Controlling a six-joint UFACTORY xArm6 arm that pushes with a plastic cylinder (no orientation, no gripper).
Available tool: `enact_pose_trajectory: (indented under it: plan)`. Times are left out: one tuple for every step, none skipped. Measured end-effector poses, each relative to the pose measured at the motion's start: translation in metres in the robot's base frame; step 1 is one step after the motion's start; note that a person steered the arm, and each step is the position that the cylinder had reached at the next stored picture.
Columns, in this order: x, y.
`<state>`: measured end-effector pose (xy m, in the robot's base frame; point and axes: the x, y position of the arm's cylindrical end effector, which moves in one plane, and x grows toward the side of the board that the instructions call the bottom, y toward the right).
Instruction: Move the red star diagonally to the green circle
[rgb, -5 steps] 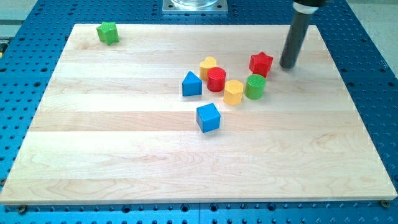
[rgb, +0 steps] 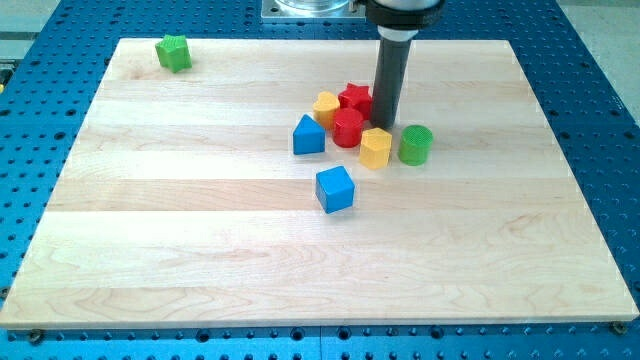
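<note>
1. My tip is resting on the wooden desk, in the middle of the block cluster, with the dark rod rising straight toward the view's top.
2. The arm is carrying no fingers at all, only this rod, so nothing is being spread, pressed or pinched.
3. The red star is sitting at about 10 o'clock from my tip, just beside the rod and seemingly touching it.
4. The green circle is standing at about 4 o'clock from my tip, near it but apart, so the rod is lying between star and circle.
5. A red cylinder is sitting at 9 o'clock from my tip, just below the star and touching it.
6. A yellow block is leaning against the star at its 9 o'clock side; its shape is hard to make out.
7. A yellow hexagon is sitting at 6 o'clock from my tip, just beside the red cylinder.
8. A blue triangle is standing at 9 o'clock from the cylinder, slightly apart.
9. A blue cube is lying at 6 o'clock from the cluster, apart.
10. A green star is sitting alone, well apart, at 10 o'clock near the desk's far corner.
</note>
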<state>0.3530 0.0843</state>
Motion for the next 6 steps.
enact_pose_trajectory:
  plan:
    - [-0.005,-0.011]
    - [-0.008,-0.032]
    - [-0.021,-0.059]
    - [-0.06,-0.071]
    - [-0.044,-0.096]
    - [-0.049,-0.138]
